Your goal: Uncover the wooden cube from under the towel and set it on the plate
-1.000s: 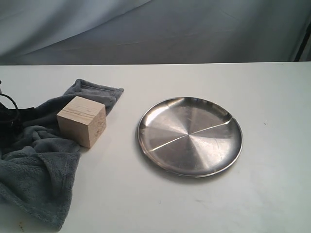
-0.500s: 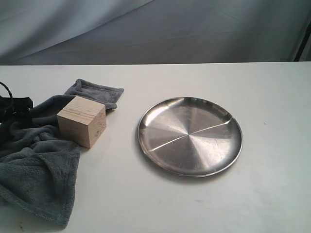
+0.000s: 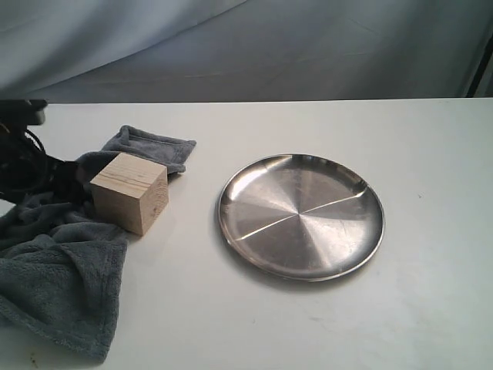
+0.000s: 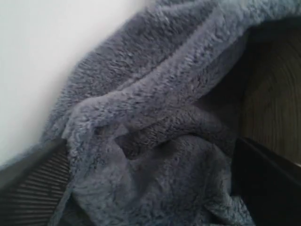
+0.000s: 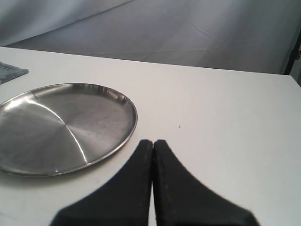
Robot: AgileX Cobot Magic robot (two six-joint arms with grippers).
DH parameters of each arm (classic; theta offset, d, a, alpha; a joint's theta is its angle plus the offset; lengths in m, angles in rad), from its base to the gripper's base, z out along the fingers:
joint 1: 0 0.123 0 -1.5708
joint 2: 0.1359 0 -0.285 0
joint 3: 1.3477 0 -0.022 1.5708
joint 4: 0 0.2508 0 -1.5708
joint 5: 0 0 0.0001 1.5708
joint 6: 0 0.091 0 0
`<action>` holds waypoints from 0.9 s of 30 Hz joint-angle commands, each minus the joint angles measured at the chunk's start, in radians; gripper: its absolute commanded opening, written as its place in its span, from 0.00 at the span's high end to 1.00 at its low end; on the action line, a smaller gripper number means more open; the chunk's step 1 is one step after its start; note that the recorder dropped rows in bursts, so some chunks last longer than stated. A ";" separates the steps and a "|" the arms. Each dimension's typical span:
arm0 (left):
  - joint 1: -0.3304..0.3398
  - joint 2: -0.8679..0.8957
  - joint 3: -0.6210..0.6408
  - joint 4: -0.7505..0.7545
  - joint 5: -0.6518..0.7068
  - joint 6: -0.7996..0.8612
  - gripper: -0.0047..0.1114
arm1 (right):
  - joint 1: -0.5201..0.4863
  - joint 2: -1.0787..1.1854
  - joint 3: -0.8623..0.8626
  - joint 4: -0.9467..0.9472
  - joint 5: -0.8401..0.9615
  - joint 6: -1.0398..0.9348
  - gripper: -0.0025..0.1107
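The outside camera looks down on table (image 3: 231,324), towel (image 3: 69,285) and plate (image 3: 300,216). The left wrist one is close on the towel, the right high beside the plate.

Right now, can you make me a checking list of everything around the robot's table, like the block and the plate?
Surface: white table, smooth.
Job's things: wooden cube uncovered and upright against the bunched towel; plate holds nothing and sits apart from the cube.
Clutter: nothing seen.
Grippers: left gripper open, close over the towel; right gripper shut on nothing, near the plate.
Cables: dark cables at the table's left edge.
Surroundings: grey cloth backdrop.
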 commanded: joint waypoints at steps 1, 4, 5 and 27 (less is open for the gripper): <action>-0.023 0.125 -0.002 -0.002 -0.020 0.017 0.20 | 0.000 -0.006 0.003 0.005 0.012 0.004 0.95; -0.023 0.183 -0.004 -0.010 -0.020 0.017 0.23 | 0.000 -0.006 0.003 0.005 0.012 0.004 0.95; -0.023 0.195 -0.004 -0.017 -0.015 0.017 0.27 | 0.000 -0.006 0.003 0.005 0.012 0.004 0.95; -0.023 -0.033 -0.017 0.162 -0.106 -0.138 0.96 | 0.000 -0.006 0.003 0.005 0.012 0.004 0.95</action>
